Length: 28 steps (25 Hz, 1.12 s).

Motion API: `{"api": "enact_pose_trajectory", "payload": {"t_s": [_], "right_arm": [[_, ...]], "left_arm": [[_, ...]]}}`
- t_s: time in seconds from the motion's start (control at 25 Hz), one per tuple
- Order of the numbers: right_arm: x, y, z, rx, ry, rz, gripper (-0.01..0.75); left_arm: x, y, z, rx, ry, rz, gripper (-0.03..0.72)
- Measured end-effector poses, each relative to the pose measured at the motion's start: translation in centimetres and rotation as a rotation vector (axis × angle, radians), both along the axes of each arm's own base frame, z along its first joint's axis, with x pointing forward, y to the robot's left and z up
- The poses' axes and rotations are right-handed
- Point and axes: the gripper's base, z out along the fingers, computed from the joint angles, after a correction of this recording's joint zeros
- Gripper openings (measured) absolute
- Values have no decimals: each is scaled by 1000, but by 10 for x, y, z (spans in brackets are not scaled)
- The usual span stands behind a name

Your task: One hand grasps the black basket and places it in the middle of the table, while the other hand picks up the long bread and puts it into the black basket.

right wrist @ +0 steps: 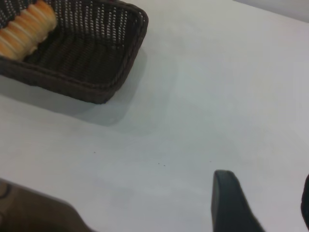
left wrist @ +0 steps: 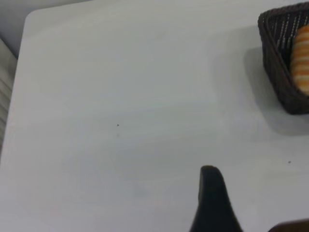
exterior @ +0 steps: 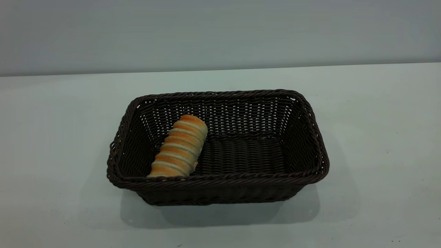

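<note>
- The long bread (exterior: pixel 179 148) lies inside the black basket (exterior: pixel 220 179), well apart from both grippers.
- Left gripper (left wrist: pixel 241 212): jaws apart, empty. Right gripper (right wrist: pixel 263 203): jaws apart, empty.
- Pale table (exterior: pixel 379 137), grey wall (exterior: pixel 220 31).

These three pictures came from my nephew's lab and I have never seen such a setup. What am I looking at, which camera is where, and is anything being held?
This is a table rig with two robot arms. The wide picture comes from a camera outside the rig that faces it; neither arm shows there. It shows the black basket standing on the table, with the long bread lying inside it at the basket's left end, leaning against the side wall.

The other two pictures come from cameras on the arms' wrists. In the left wrist view the dark shape at the edge is a finger of the left end effector, over bare table, well away from the basket. The right wrist view shows the right end effector likewise, its fingers apart.

Nothing is held; both arms are clear of the basket.
</note>
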Motion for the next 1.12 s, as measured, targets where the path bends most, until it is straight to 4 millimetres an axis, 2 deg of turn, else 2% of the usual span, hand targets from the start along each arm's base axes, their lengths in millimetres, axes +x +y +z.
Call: {"api": "enact_pose_trajectory", "payload": {"t_s": [0.16,0.36,0.72,0.96,1.12], "right_arm": [[1,0,-4,0,10,0,371],[9,-1,-21,-5,58,-7,371],[10,-1,-25,-6,76,-6,371],[10,-1,-25,-6,75,-6,371],[10,-1,-25,-6,75,-6,371]], "left_arm": [[6,-2,-5,-49,-13,20,528],[7,-2,-9,-50,0,23,528],[4,-1,-14,-48,64,26,528],[9,-3,-30,-45,126,24,528],[9,-3,-30,-45,129,25,528]]}}
